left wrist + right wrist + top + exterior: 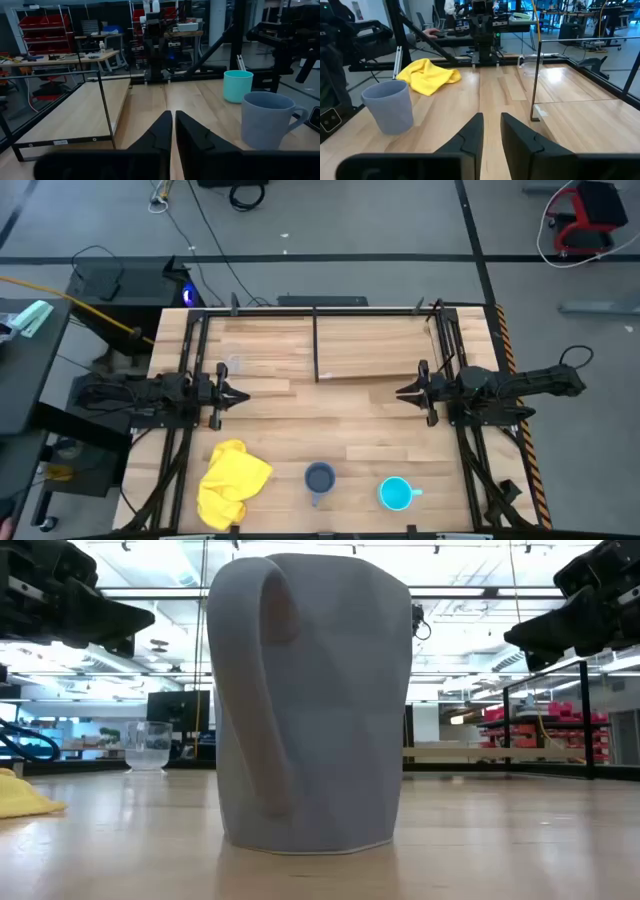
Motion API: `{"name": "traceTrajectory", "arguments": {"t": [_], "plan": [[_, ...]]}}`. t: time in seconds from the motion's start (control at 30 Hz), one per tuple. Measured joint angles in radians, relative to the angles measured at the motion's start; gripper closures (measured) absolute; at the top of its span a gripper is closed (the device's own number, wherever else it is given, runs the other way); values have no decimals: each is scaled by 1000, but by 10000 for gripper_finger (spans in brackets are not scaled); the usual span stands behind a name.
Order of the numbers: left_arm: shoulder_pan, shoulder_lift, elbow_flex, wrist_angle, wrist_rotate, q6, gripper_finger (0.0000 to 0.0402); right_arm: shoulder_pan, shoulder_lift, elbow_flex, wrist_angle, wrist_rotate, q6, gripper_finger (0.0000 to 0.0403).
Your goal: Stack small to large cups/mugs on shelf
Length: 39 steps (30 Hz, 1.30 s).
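High view: the wooden table [300, 430] carries the shelf [375, 345], a light-wood board with thin black uprights, at about 12 to 1 o'clock. The left gripper [238, 395] sits at 9 o'clock and the right gripper [405, 391] at 3 o'clock, both pointing inward and the right one well apart from every vessel. A yellow cloth [232, 480] lies at 7 o'clock; the dark grey-blue mug [319, 478] stands at 6 o'clock and the cyan mug [396, 494] at 5 o'clock. The clear glass cup [233, 365] stands at 10 o'clock, just beside the left gripper.

Low view: the grey-blue mug [310, 700] fills the centre, upright on the table, handle toward the camera. The glass cup [148, 747] stands far behind it at 9 o'clock, and a corner of the cloth [25, 798] shows at the edge.

Left wrist view: the fingers [157, 132] are pressed almost together, holding nothing. Beyond them stand the grey-blue mug [267, 120], the cyan mug [237, 86] and the shelf [75, 112].

Right wrist view: the fingers [472, 131] are slightly spread and empty. The grey-blue mug [389, 106], the cloth [429, 75], the glass cup [530, 67] and the shelf [575, 95] lie ahead.
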<state>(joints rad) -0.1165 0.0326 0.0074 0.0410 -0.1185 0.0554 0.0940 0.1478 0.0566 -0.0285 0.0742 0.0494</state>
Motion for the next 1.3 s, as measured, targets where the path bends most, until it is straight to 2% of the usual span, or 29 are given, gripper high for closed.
{"name": "traceTrajectory", "arguments": {"t": [0.23,0.6,0.97,1.3], "plan": [[0,0,0,0,0,0,378,0,0,0,0,0,0,329],[0,0,0,0,0,0,366,0,0,0,0,0,0,329],[0,0,0,0,0,0,376,0,0,0,0,0,0,329],[0,0,0,0,0,0,366,0,0,0,0,0,0,329]]}}
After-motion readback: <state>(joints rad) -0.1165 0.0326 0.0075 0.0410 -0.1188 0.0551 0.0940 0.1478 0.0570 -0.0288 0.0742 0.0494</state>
